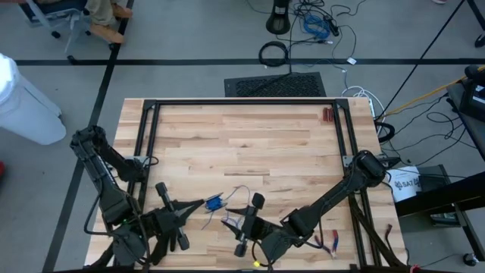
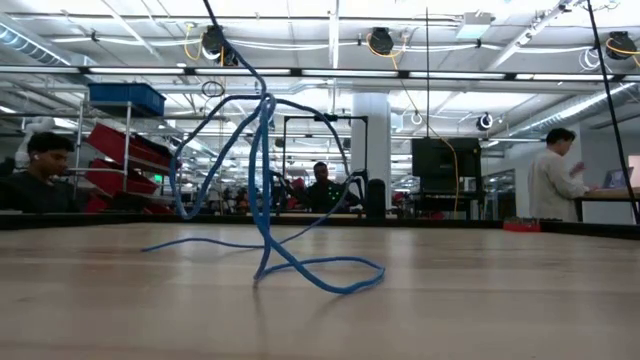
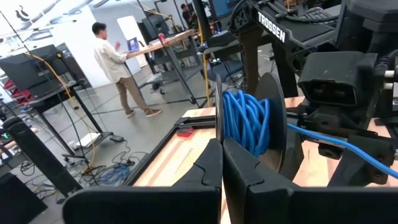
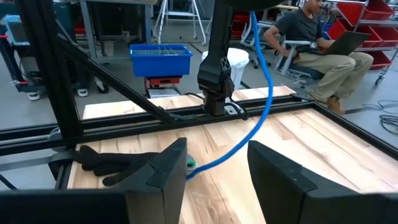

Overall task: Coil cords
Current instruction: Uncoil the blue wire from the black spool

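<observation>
A blue cord (image 3: 245, 121) is wound on a small spool between two dark discs. Its free length (image 2: 262, 190) hangs from above in loose loops, and a lower loop (image 2: 330, 275) lies on the wooden table. In the high view the spool (image 1: 214, 203) is near the table's front edge, with my left gripper (image 1: 198, 205) shut on it from the left. My right gripper (image 1: 241, 224) stands open just right of the spool. The cord (image 4: 261, 106) runs down between its two fingers (image 4: 168, 171). I cannot tell whether it touches them. My left gripper pinches the rim of the spool's near disc (image 3: 219, 127) between its two shut fingers (image 3: 211, 168). The fingers reach in level from the table's left side. The spool is lifted clear of the table with its discs upright, and the cord trails off it toward my right gripper.
A black frame rail (image 1: 242, 102) runs round the table top. Small dark-red blocks (image 1: 327, 114) lie at the far right corner, and small red-tipped items (image 1: 327, 243) near the front right. A thick black cable ring (image 1: 273, 53) lies on the floor beyond. People sit and stand behind the table.
</observation>
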